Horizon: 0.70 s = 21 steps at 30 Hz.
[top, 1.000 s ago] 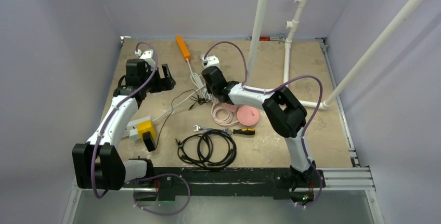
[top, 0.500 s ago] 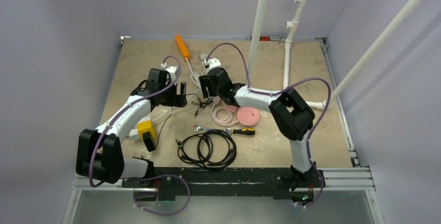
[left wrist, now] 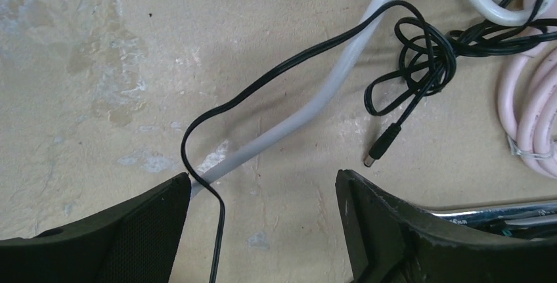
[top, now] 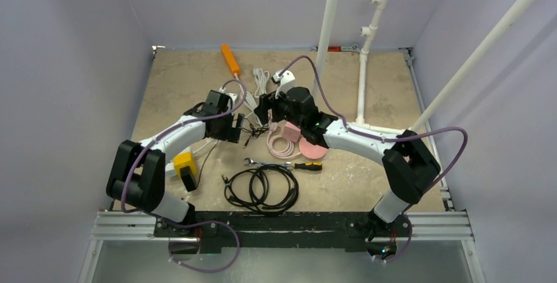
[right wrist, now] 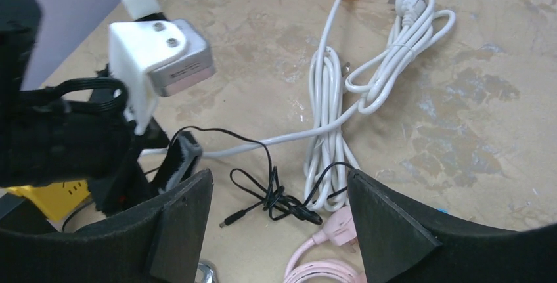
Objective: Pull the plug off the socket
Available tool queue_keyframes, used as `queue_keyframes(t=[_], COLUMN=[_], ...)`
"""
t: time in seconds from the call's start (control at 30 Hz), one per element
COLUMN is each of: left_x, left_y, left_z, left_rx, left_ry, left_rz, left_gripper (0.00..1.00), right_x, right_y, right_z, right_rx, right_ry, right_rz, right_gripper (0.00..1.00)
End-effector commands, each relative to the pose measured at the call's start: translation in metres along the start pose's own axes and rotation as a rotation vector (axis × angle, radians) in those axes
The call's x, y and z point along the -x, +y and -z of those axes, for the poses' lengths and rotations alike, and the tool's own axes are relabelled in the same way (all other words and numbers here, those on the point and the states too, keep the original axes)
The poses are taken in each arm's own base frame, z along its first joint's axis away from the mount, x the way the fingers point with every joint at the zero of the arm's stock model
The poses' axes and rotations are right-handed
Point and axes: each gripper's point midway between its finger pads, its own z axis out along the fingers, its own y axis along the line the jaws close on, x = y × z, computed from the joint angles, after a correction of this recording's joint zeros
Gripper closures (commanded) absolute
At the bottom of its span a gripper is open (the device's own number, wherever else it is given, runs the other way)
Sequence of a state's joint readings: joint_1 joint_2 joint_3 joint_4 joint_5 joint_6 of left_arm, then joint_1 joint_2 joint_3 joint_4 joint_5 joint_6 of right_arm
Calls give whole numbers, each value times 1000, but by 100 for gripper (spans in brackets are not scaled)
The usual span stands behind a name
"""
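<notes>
The left arm has swung inward over the last second. The left gripper [top: 233,125] has come from the far-left bench area to the left edge of the black lead tangle [top: 257,125]. The right gripper [top: 265,108] now sits just beyond the tangle, with its elbow thrown out to the right.

Jaws on both grippers stand apart with nothing between them. The left wrist view shows the thin black lead [left wrist: 276,73] and a white cord [left wrist: 309,109] crossing below the gap.

The task item appears to be the black plug [top: 189,179] seated in the yellow socket block [top: 184,160]. It lies well to the near-left of the tangle, beside the left forearm, and the lead appears to run from it into the tangle.

Judged purpose: the grippers are converging over the lead, not yet on the plug.

Open bench [top: 171,79] lies far-left of the tangle and gives pull room. The near side is crowded by a wrench [top: 253,162] and a coiled black cable [top: 261,188]
</notes>
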State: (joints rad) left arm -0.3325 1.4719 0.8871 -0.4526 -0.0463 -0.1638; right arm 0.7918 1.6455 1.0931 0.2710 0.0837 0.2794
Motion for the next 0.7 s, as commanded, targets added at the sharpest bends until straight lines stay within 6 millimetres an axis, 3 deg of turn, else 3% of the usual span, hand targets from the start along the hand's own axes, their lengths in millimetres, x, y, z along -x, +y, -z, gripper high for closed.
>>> queue_keyframes(t=[0.0, 0.1, 0.23, 0.3, 0.5, 0.6, 0.67], left_x=[24, 32, 30, 27, 24, 25, 33], left_y=[3, -4, -16, -23, -42, -50, -58], left_z=[-6, -9, -18, -24, -35, -41, -43], left_rx=[48, 25, -2, -18, -47, -52, -53], left_ry=[-37, -64, -36, -15, 6, 15, -1], left_rz=[-26, -37, -62, -78, -120, -142, -161], left_gripper=[22, 29, 51, 62, 80, 98, 100], right_x=[8, 0, -2, 1, 5, 11, 16], right_y=[8, 14, 18, 21, 30, 30, 29], right_z=[8, 13, 23, 32, 58, 69, 75], right_rx=[62, 97, 113, 125, 149, 146, 148], right_ry=[-55, -54, -76, -101, -158, -191, -219], right_rz=[-26, -21, -10, -10, -6, -7, -8], right_gripper=[23, 24, 25, 25, 25, 25, 25])
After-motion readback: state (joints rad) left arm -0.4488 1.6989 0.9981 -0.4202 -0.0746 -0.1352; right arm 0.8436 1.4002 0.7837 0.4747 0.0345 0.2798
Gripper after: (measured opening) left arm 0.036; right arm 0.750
